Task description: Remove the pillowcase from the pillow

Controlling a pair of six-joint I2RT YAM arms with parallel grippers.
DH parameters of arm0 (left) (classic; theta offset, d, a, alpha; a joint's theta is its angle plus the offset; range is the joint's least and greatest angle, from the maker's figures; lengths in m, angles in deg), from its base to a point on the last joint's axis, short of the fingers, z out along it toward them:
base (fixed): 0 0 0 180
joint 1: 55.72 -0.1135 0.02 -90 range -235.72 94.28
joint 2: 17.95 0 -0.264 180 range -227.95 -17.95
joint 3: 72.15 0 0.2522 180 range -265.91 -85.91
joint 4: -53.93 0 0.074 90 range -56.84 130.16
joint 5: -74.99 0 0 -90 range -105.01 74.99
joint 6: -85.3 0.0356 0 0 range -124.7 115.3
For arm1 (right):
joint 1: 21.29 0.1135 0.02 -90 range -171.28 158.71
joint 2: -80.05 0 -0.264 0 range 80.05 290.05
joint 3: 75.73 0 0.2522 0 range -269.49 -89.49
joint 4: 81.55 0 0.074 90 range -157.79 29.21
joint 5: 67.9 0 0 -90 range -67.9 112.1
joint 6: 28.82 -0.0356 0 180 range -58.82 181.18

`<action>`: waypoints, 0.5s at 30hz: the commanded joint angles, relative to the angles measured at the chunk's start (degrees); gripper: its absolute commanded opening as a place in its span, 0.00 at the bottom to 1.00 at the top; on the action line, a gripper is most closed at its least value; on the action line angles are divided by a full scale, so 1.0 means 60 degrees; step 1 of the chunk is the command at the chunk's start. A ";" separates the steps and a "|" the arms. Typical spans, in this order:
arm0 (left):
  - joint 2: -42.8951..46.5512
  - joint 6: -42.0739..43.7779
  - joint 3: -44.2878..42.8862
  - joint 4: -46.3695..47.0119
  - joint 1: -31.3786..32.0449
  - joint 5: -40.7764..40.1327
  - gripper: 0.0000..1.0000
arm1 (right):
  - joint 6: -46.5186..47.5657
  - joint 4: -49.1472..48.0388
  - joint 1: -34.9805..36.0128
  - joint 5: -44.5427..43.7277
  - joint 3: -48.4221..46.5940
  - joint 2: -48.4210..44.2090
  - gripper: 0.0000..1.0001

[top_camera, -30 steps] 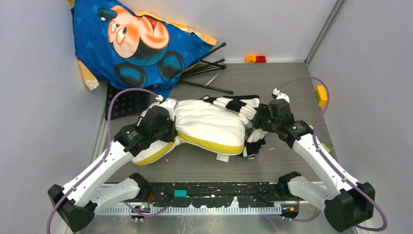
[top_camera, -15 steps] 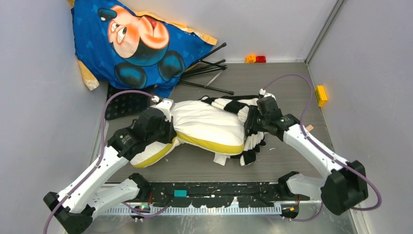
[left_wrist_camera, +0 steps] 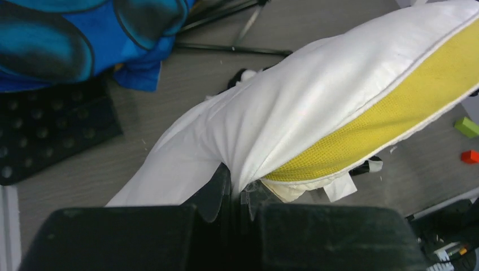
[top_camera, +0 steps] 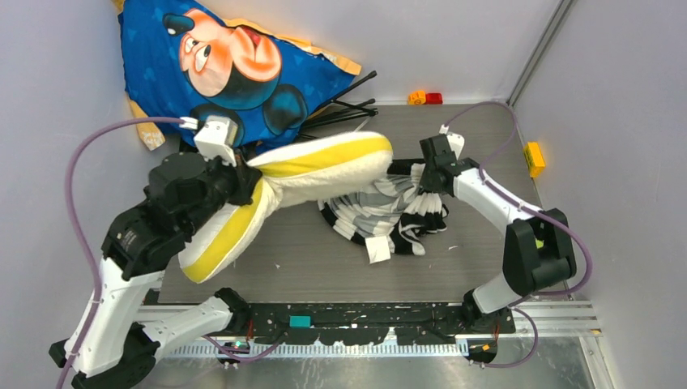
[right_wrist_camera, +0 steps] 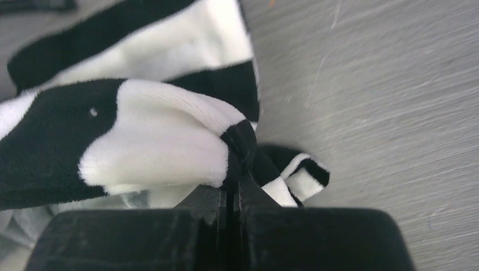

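Observation:
The pillow (top_camera: 324,166), white with a yellow edge, hangs tilted above the table, and my left gripper (top_camera: 243,185) is shut on a pinch of its white cover. In the left wrist view the jaws (left_wrist_camera: 240,191) clamp that fabric of the pillow (left_wrist_camera: 316,96). The black and cream striped pillowcase (top_camera: 387,212) lies in a crumpled heap on the table under the pillow's right end. My right gripper (top_camera: 423,174) is shut on the heap's far right edge. The right wrist view shows the jaws (right_wrist_camera: 231,176) pinching a fold of the pillowcase (right_wrist_camera: 152,147).
A blue Mickey Mouse cushion (top_camera: 235,73) leans in the back left corner, with black tripod rods (top_camera: 348,109) beside it and a black pegboard (left_wrist_camera: 51,130) below it. Small orange and red blocks (top_camera: 425,98) sit at the back wall. A yellow block (top_camera: 533,158) lies at the right edge.
My left arm has lifted the pillow up and to the left, out of the pillowcase. My right gripper has shut on the pillowcase, which now lies slack on the table.

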 commanded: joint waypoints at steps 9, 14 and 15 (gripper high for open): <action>-0.1615 0.2012 -0.1260 0.3142 -0.0068 -0.2380 0.00 | 0.0365 0.0751 -0.2194 -0.1506 -0.4653 -0.0297 0.00; -0.2641 0.2364 -0.1429 0.4681 -0.0081 -0.1552 0.00 | 0.0598 0.1413 -0.2339 -0.1157 -0.7261 -0.0092 0.00; -0.2809 0.2403 -0.1440 0.4940 -0.0078 -0.1290 0.00 | 0.0568 0.1473 -0.2330 -0.0887 -0.7512 -0.0125 0.00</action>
